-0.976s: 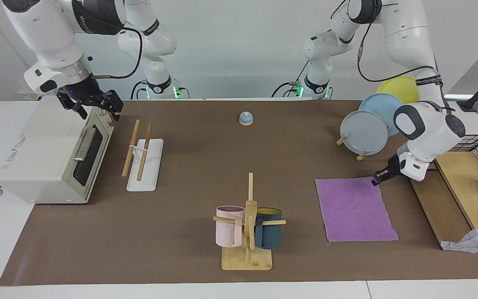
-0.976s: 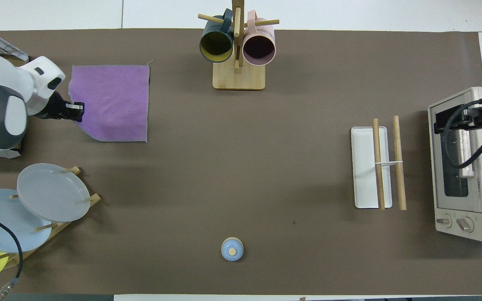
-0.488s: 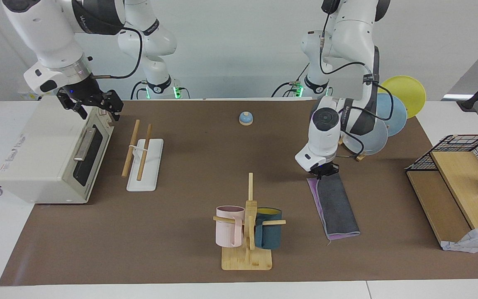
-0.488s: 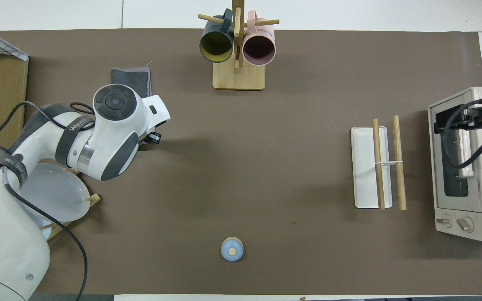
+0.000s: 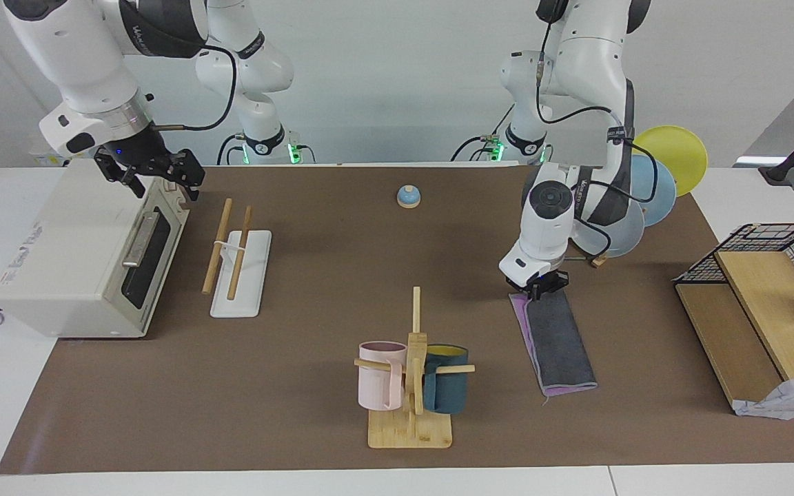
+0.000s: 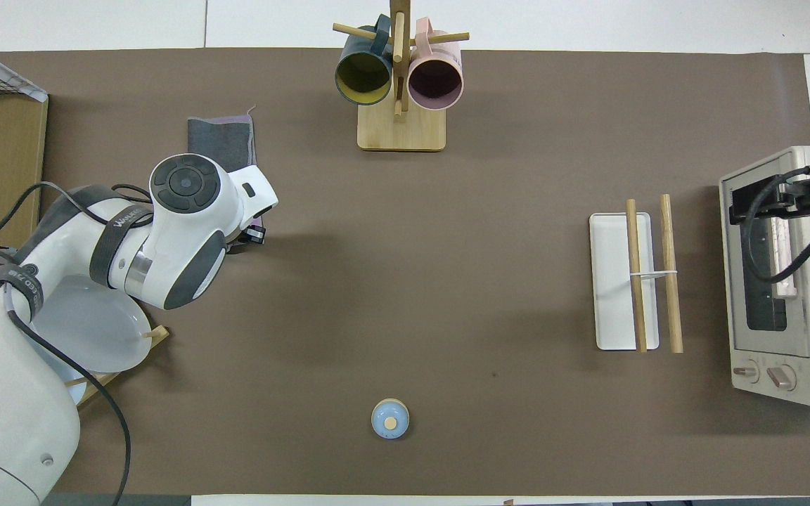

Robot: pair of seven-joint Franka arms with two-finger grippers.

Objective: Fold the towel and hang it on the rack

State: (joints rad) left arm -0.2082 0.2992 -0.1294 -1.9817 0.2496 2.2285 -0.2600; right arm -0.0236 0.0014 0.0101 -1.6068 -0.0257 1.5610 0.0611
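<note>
The towel (image 5: 561,337) (image 6: 219,137) lies folded into a narrow strip, dark grey face up, with a purple edge showing along the side toward the mug tree. My left gripper (image 5: 540,288) (image 6: 254,234) sits right at the strip's end nearest the robots; in the overhead view the arm hides most of that end. The rack (image 5: 231,251) (image 6: 647,274), two wooden dowels on a white base, stands toward the right arm's end of the table, beside the toaster oven. My right gripper (image 5: 156,173) (image 6: 763,204) waits open above the oven, holding nothing.
A mug tree (image 5: 411,372) (image 6: 399,77) with two mugs stands beside the towel. A plate stand (image 5: 645,200) (image 6: 88,323) is under the left arm. A small blue bell (image 5: 408,197) sits near the robots. A toaster oven (image 5: 87,255) and a wooden shelf (image 5: 755,310) flank the mat.
The left gripper carried the towel's corner across, folding the flat purple cloth in half with grey up. In the last half second it shifted only slightly. The right arm stayed still.
</note>
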